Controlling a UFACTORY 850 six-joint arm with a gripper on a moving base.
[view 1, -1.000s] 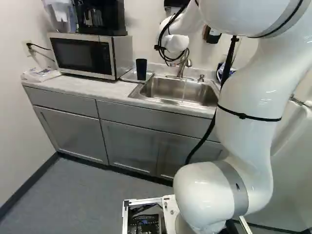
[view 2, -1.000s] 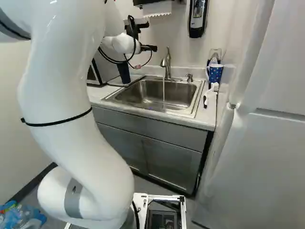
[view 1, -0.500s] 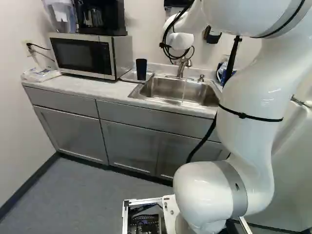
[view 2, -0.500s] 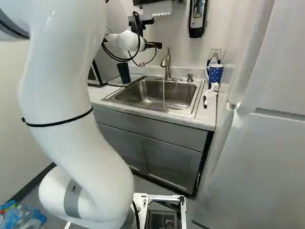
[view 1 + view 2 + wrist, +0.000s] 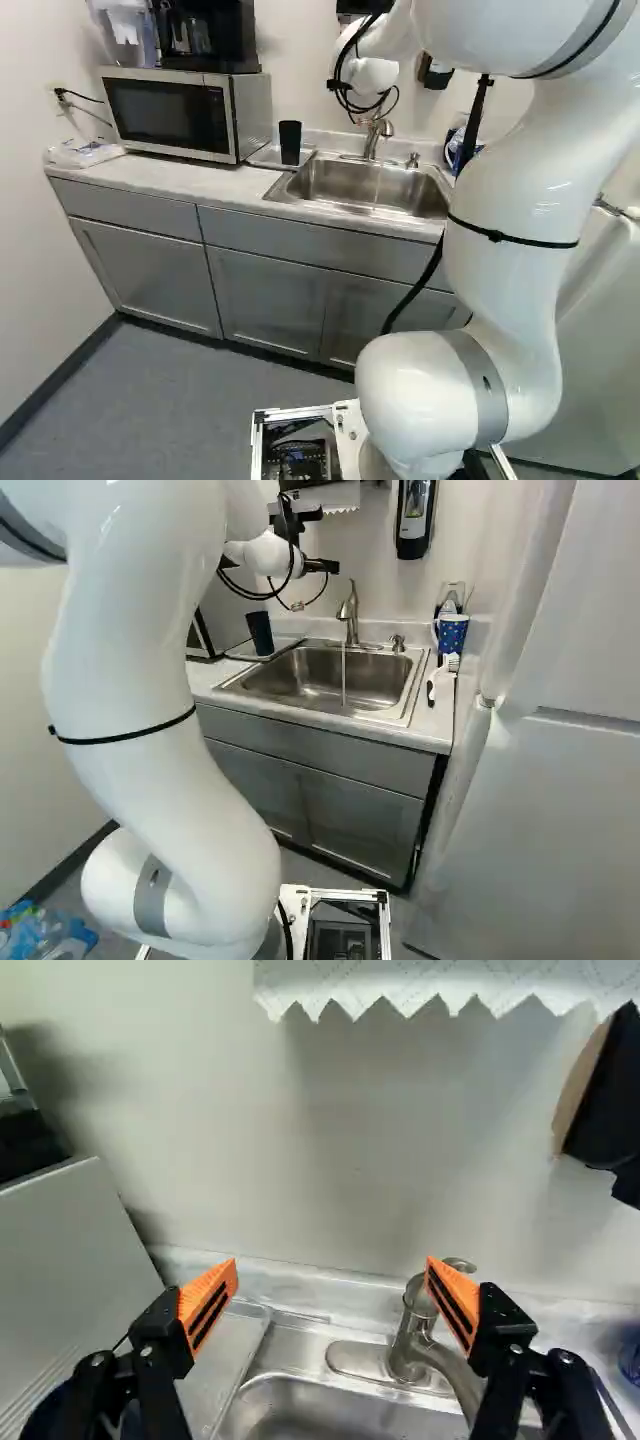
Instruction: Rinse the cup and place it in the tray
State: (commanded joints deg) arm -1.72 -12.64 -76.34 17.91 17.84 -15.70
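Standing on tray (image 5: 262, 157): dark cup (image 5: 290, 142); faucet (image 5: 351, 616) running into sink (image 5: 290, 675).

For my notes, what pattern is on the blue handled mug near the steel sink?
The blue handled mug has small pale spots; best seen: right base view.

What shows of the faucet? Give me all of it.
The faucet looks like smooth, silvery metal. It stands upright on a rounded base plate behind the sink basin. A lever tops it, and its spout bends down over the basin. It is running: a thin stream of water falls from it.
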